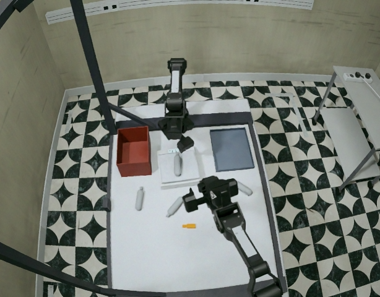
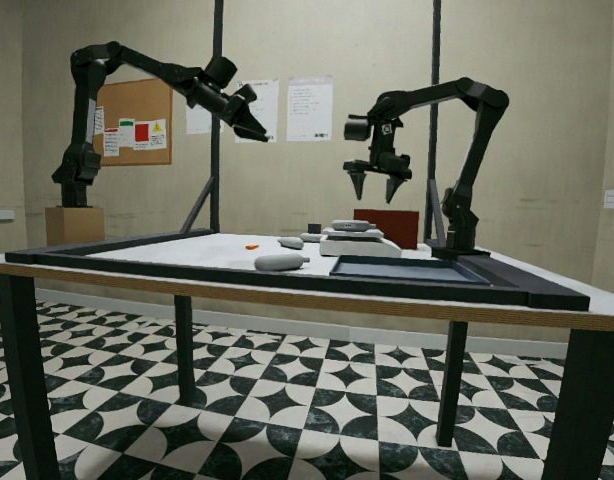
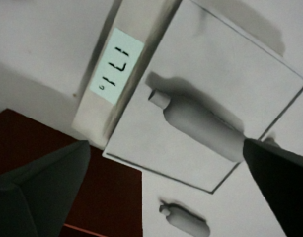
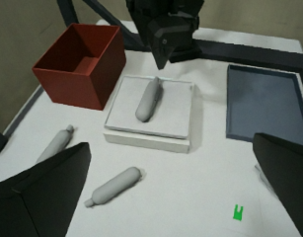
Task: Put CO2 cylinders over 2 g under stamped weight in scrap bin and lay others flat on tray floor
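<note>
While a cylinder (image 1: 177, 164) (image 2: 350, 225) (image 3: 205, 125) (image 4: 149, 100) lay on the scale (image 1: 192, 174) (image 2: 359, 250) (image 3: 133, 143) (image 4: 178, 118), the left end effector (image 1: 177, 137) (image 2: 374, 200) (image 3: 166, 146) (image 4: 152, 56) above it and the right end effector (image 1: 196, 199) (image 2: 266, 138) (image 4: 172, 145) were wide open and empty, so weighing seemed underway, next requiring a comparison of readout (image 1: 173, 150) (image 3: 116, 65) and stamp.

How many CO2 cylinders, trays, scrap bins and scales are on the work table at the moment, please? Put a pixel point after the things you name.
CO2 cylinders (image 1: 177, 164) (image 2: 351, 225) (image 3: 205, 125) (image 4: 149, 100): 4
Trays (image 1: 232, 149) (image 2: 410, 271) (image 4: 262, 105): 1
Scrap bins (image 1: 135, 168) (image 2: 395, 227) (image 3: 109, 188) (image 4: 74, 89): 1
Scales (image 1: 181, 184) (image 2: 354, 246) (image 3: 156, 153) (image 4: 146, 141): 1
Total: 7

Plain beige walls surround a checkered floor (image 1: 281, 146) (image 2: 317, 408) (rather busy, that pattern).
</note>
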Robot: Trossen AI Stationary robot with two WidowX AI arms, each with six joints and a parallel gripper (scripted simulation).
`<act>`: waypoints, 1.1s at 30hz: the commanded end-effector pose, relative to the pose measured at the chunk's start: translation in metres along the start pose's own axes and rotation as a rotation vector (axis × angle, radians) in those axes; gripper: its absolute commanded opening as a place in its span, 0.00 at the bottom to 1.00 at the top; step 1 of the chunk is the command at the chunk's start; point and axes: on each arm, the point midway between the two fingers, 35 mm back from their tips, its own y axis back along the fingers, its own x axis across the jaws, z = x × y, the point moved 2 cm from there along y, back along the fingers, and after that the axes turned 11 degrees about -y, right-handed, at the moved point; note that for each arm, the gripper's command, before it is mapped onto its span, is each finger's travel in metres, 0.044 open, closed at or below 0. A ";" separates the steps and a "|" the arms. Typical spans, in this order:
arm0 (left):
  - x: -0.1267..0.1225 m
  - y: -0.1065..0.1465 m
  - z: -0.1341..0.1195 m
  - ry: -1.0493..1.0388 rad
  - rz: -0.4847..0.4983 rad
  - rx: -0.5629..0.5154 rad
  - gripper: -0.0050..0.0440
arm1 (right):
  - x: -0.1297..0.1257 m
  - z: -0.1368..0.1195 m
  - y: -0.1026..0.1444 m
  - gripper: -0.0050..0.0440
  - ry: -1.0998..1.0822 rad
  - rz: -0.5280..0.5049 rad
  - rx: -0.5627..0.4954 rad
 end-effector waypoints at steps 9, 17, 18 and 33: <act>0.018 0.004 0.004 -0.483 -0.068 0.011 1.00 | 0.002 0.011 0.007 1.00 -0.001 0.004 -0.032; 0.036 0.002 0.008 -0.971 -0.121 -0.012 1.00 | 0.002 0.011 0.007 1.00 -0.001 0.004 -0.032; 0.038 0.002 0.009 -1.027 -0.127 -0.017 1.00 | 0.002 0.011 0.007 1.00 -0.001 0.004 -0.032; 0.060 -0.004 0.017 -1.704 -0.196 -0.096 1.00 | 0.002 0.011 0.007 1.00 -0.001 0.004 -0.032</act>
